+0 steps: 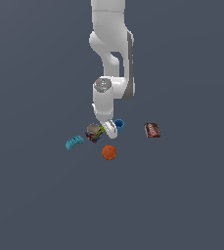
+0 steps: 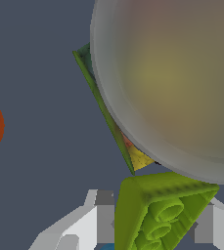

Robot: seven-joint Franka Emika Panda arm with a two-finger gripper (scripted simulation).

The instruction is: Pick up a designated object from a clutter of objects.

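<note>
Claw (image 2: pixel 157 222) straddling green piece (image 2: pixel 160 215) beside grey dome (image 2: pixel 172 83), grip unclear; close squarely, lift straight, avoid nudging dome

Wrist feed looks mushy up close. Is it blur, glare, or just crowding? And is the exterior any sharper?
Wrist view: no glare; the grey dome fills the upper right of the frame, soft and featureless, while the yellow-green piece renders crisp. Exterior view: flat, shadowless light, items tiny and coarse; the gripper hides its fingers.
</note>
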